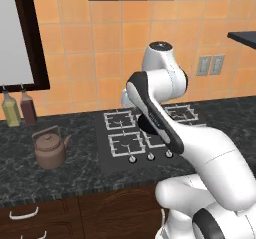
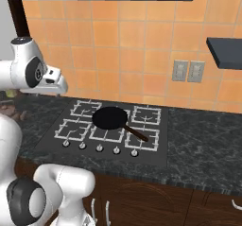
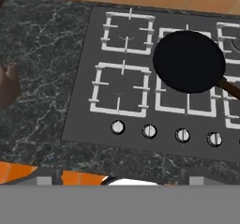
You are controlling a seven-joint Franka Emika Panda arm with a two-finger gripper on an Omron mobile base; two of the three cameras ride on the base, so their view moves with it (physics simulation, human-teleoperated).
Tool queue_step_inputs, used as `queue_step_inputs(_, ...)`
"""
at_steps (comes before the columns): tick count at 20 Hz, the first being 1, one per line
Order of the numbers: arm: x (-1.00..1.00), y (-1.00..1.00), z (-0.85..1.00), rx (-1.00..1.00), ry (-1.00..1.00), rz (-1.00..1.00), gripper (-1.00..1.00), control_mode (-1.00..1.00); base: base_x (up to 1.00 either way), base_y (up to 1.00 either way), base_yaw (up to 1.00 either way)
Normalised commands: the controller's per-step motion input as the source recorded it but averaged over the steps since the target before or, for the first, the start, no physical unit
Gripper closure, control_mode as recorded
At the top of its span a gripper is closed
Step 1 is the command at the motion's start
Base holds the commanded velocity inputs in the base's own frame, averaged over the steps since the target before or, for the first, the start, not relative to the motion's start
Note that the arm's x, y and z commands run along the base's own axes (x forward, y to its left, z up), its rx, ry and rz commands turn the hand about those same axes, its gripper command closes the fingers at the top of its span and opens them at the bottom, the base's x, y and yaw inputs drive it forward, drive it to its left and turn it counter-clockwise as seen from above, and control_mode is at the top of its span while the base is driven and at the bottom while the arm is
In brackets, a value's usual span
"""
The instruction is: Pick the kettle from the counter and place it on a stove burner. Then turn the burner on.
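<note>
The brown kettle (image 1: 50,149) stands upright on the dark marbled counter (image 1: 60,180), left of the black cooktop (image 1: 106,159); its edge shows at the left of the hand view (image 3: 6,85). The back-left stove burner (image 1: 120,118) (image 2: 86,108) (image 3: 127,31) is a bare light-grey grate. My gripper (image 3: 119,175) hangs high over the cooktop's front, looking down on the left grates and knobs. Its fingertips sit wide apart at the bottom of the hand view, open, with nothing between them. The kettle lies well to the gripper's left.
A round black pan (image 2: 109,117) (image 3: 189,61) rests on the middle grates, its handle pointing front-right. Several knobs (image 3: 117,127) line the cooktop's front edge. Two slim bottles (image 1: 19,108) stand by the wall behind the kettle. A dark shelf (image 2: 226,50) juts out at the right.
</note>
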Motion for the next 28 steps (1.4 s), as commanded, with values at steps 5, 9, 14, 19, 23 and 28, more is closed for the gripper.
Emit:
queue_step_inputs(5, 0.46, 1.0, -0.3, 0.03, 0.07, 0.29, -1.0, -1.0, 0.0, 0.0, 0.0)
queue_step_inputs(9, 0.65, 1.0, -0.42, 0.02, 0.19, 0.32, -1.0, -1.0, 0.0, 0.0, 0.0)
queue_step_inputs(14, 0.74, 1.0, -0.3, 0.0, 0.3, 0.12, -1.0, -1.0, 0.0, 0.0, 0.0)
queue_step_inputs(19, 0.19, 0.53, 0.0, -0.03, 0.15, -0.2, -1.0, -1.0, 0.0, 0.0, 0.0)
queue_step_inputs(23, 0.0, 0.5, -0.07, -0.09, 0.12, -0.26, -1.0, -1.0, 0.0, 0.0, 0.0)
queue_step_inputs(28, -0.09, 0.26, -0.41, -0.04, -0.03, -0.12, -1.0, -1.0, 0.0, 0.0, 0.0)
